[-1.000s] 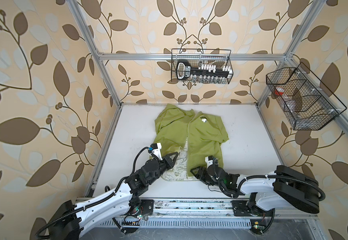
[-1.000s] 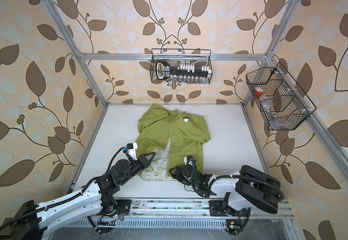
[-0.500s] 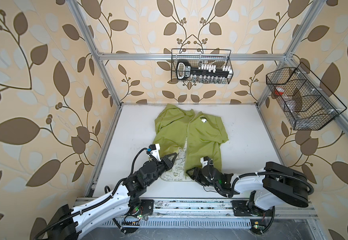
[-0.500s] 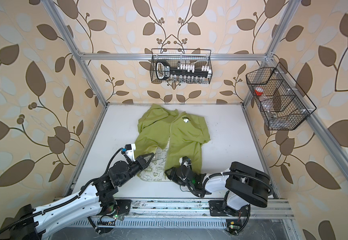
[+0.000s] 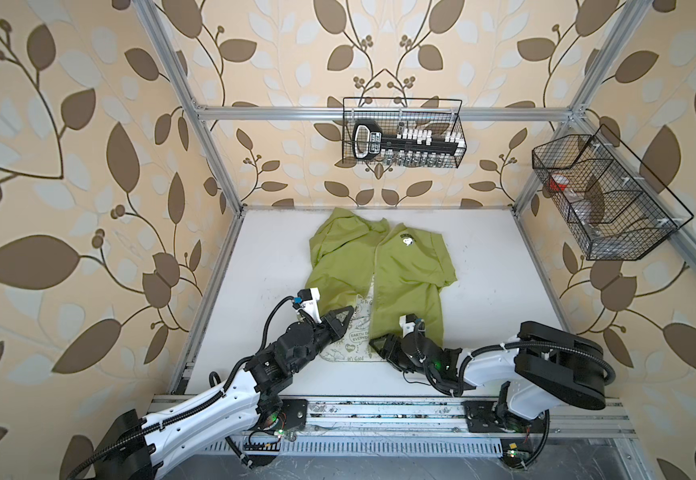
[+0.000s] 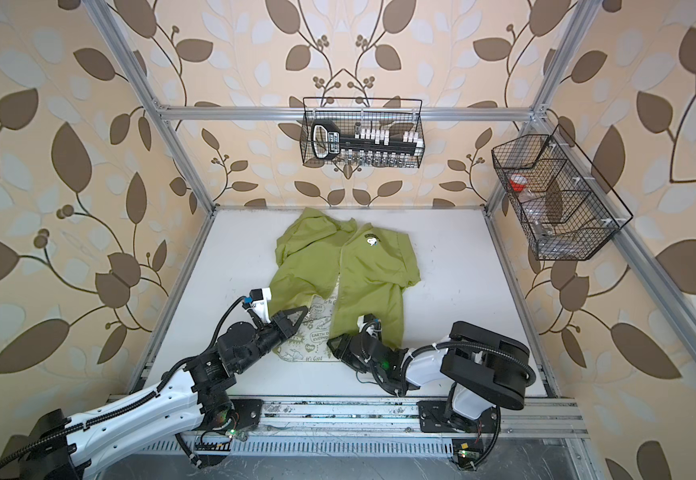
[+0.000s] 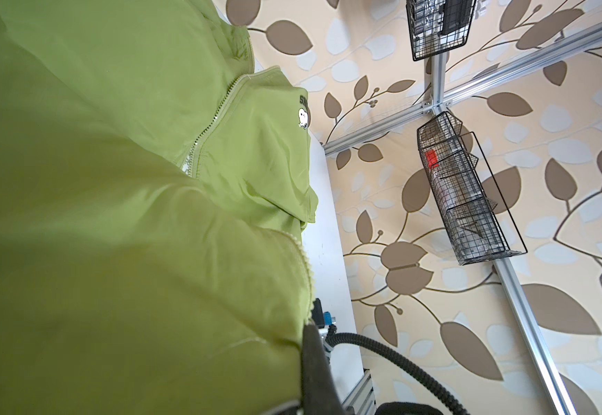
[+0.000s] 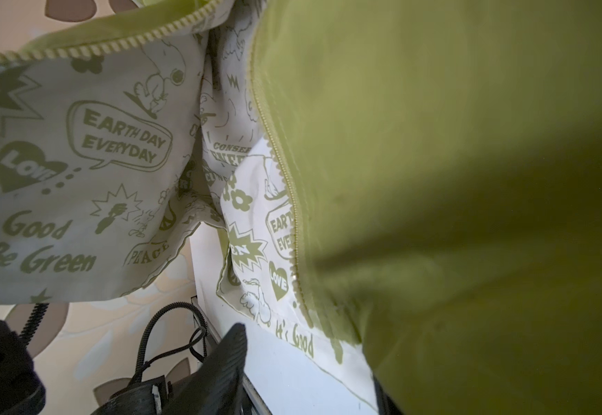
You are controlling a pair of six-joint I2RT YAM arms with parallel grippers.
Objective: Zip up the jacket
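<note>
The jacket lay front-up on the white tabletop, about the middle and a little toward 12 o'clock, with its collar end at 12 and its hem at 6. It was thin lime-green cloth, rumpled, with a sleeve bunched at 11 o'clock. A small Snoopy print sat on the chest toward 1 o'clock. The pale zipper was undone. Its two edges ran close together near the collar and spread apart toward 6. There the 7 o'clock panel was turned back and lifted, baring white lining printed with green doodles and slogans.
</note>
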